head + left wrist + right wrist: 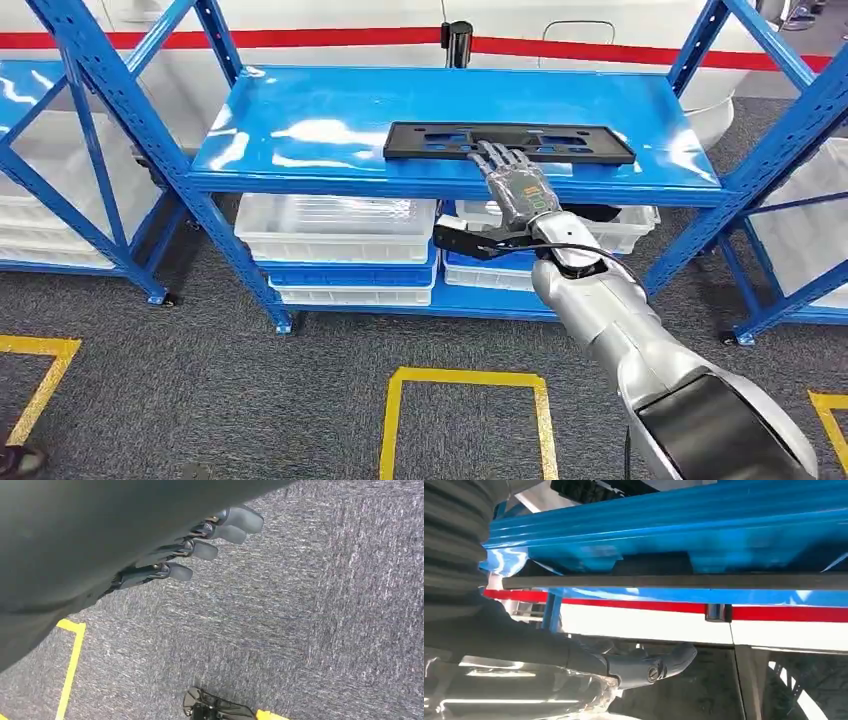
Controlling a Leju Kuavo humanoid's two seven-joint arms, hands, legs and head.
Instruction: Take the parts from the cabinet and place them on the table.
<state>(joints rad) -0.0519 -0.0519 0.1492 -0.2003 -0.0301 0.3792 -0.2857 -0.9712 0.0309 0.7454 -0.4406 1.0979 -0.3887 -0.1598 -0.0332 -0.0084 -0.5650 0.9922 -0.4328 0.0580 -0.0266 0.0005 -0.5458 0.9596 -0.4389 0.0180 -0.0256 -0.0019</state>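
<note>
A long flat black plastic part (440, 140) lies across the top of the blue shelf (320, 120) of the rack in the head view. My right hand (515, 185) reaches over the shelf's front edge, its fingers laid flat on the part's near edge, near the middle. In the right wrist view the grey thumb (649, 667) sticks out free, apart from the dark edge of the part (724, 581), and closes on nothing. My left hand (200, 545) hangs at my side over grey carpet, with its fingers apart and nothing in it.
White bins (335, 225) and blue trays (350, 275) fill the lower shelf under the part. More blue racks stand at the left (60, 150) and right (800, 130). A yellow floor square (465, 378) is taped on the carpet before the rack.
</note>
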